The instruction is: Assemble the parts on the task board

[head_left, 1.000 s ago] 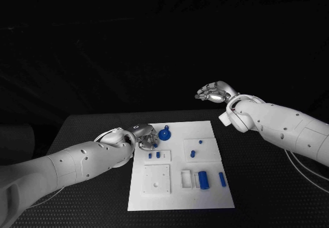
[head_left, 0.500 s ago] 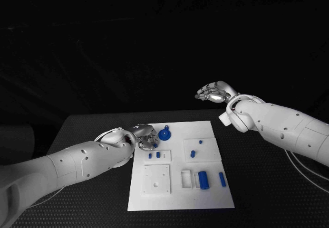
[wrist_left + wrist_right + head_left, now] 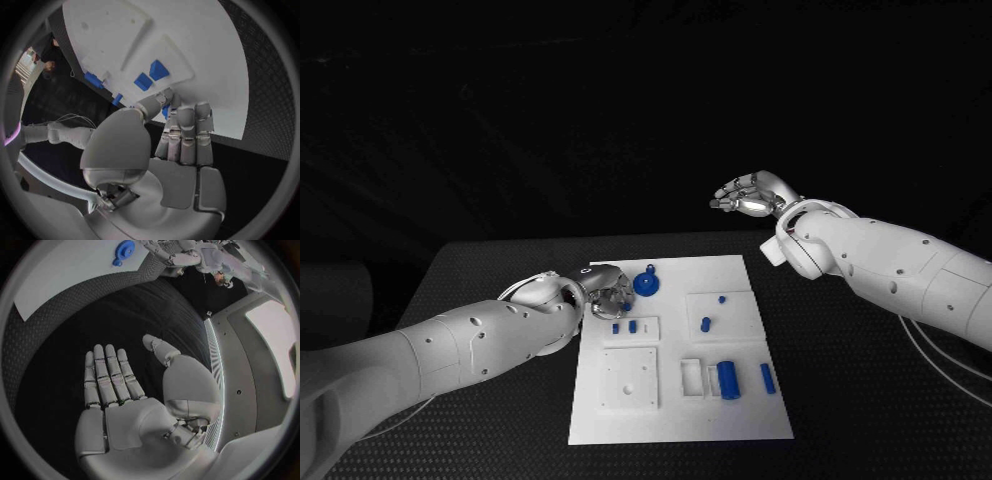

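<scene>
While hovering, left silver hand (image 3: 602, 287): fingers held together over white task board (image 3: 733, 410) edge, grip unclear
Right silver hand (image 3: 750, 195): raised, fingers spread, empty
Round blue part (image 3: 648, 284): just beside left hand

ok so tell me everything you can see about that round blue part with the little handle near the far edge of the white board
The round blue part looks like matte plastic: a flat disc with a short stem pointing toward the far edge. It lies on the task board, near its far left corner. The left hand sits right beside it at the board's left edge, fingers curled; whether they touch it cannot be told. The right wrist view shows a raised ring on its face.
</scene>
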